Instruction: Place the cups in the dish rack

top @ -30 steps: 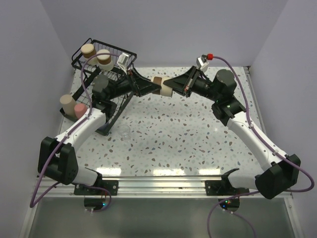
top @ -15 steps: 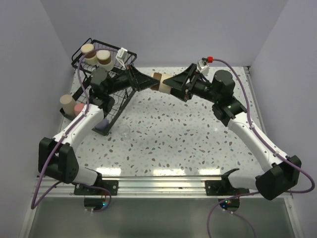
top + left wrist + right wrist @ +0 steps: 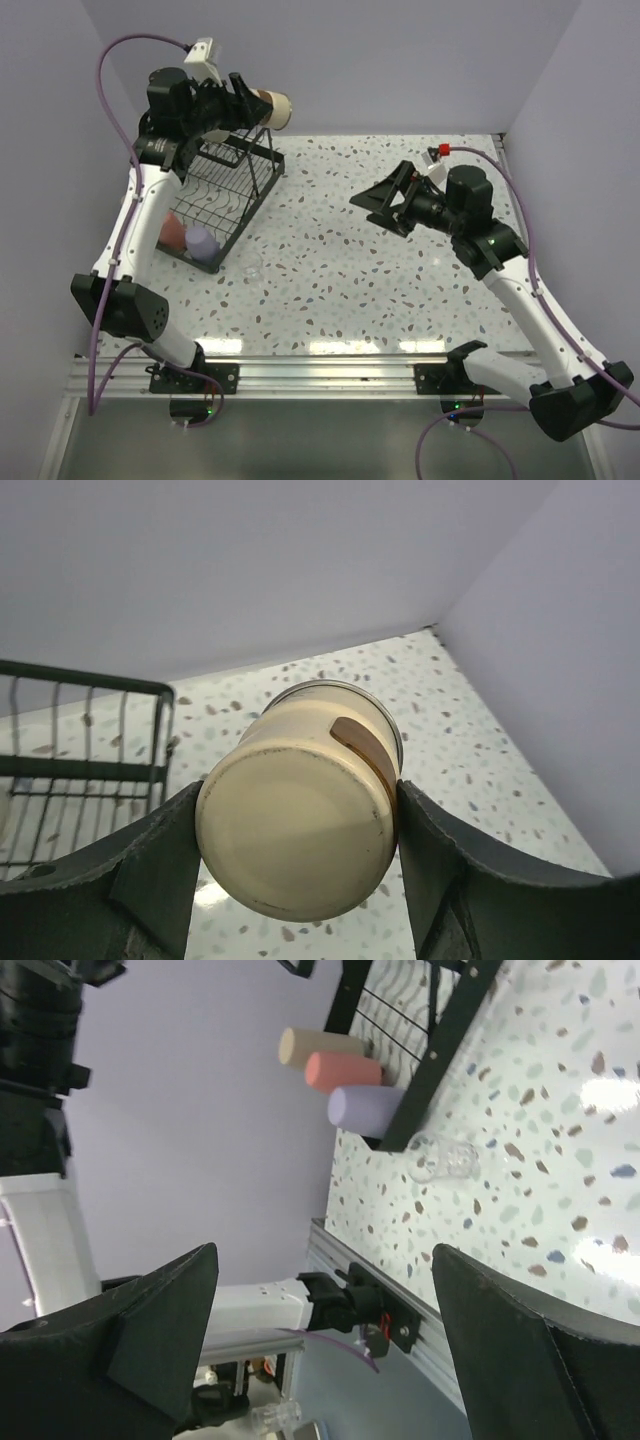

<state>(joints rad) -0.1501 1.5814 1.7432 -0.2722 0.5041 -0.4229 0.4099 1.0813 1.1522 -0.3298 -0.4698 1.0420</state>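
Observation:
My left gripper (image 3: 252, 104) is raised above the back of the black wire dish rack (image 3: 222, 200) and is shut on a cream cup with a brown band (image 3: 278, 110). The cup lies sideways with its mouth pointing right. In the left wrist view the cup (image 3: 300, 820) fills the gap between both fingers, its base toward the camera. My right gripper (image 3: 378, 212) hangs open and holds nothing, right of the table's middle. A red-pink cup (image 3: 172, 230) and a lavender cup (image 3: 204, 241) sit at the rack's near end. A clear glass cup (image 3: 252, 265) lies on the table beside it.
In the right wrist view a tan cup (image 3: 315, 1046), the red-pink cup (image 3: 345, 1070) and the lavender cup (image 3: 365, 1108) line up by the rack (image 3: 440, 1040), with the clear glass (image 3: 445, 1158) just outside it. Lavender walls stand on three sides of the speckled table (image 3: 340, 270).
The cream cup passed from my right gripper to my left. The right gripper opened and drew back to the right. The left arm lifted the cup up over the rack.

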